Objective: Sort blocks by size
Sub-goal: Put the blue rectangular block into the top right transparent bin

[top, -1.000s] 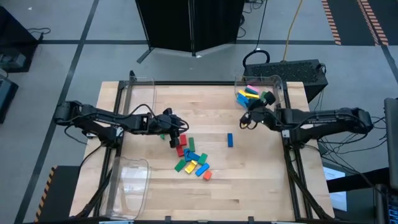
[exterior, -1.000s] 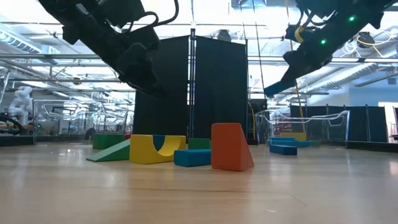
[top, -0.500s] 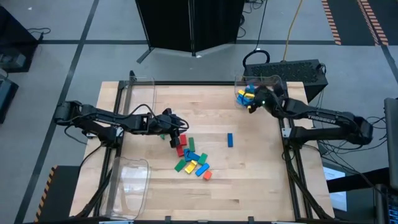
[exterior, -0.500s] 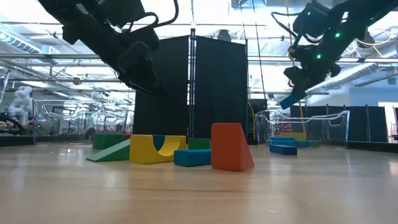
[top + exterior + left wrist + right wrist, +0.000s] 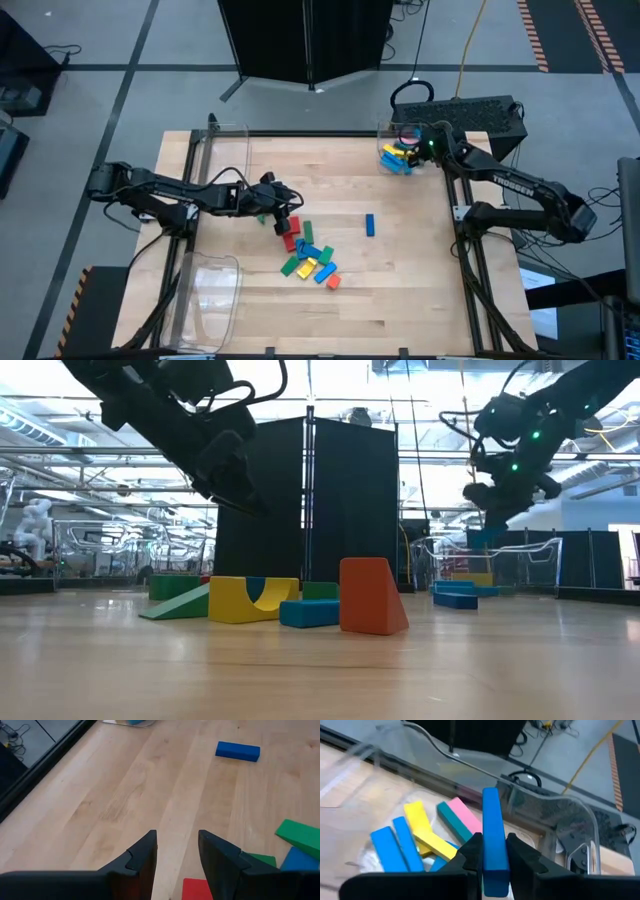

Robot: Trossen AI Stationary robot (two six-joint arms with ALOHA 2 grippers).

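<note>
We see the right gripper (image 5: 494, 851) clamped on a long blue block (image 5: 493, 833) above the far-right clear bin (image 5: 444, 133) holding blue, yellow and pink bars (image 5: 426, 831), its arm stretched far, while the left gripper (image 5: 177, 852) hovers, fingers parted and empty, beside the block pile (image 5: 308, 256) mid-table.

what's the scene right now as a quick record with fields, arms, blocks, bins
right gripper: shut on a long blue block, held above the far right bin
far right bin contents: long bars in blue, yellow, pink and teal
left gripper: open, holding nothing, well above the table beside the block pile
block pile: short blocks in red, green, blue, yellow and orange, mid table
lone blue block: lying apart, to the right of the pile
near left bin: no blocks visible in it
</note>
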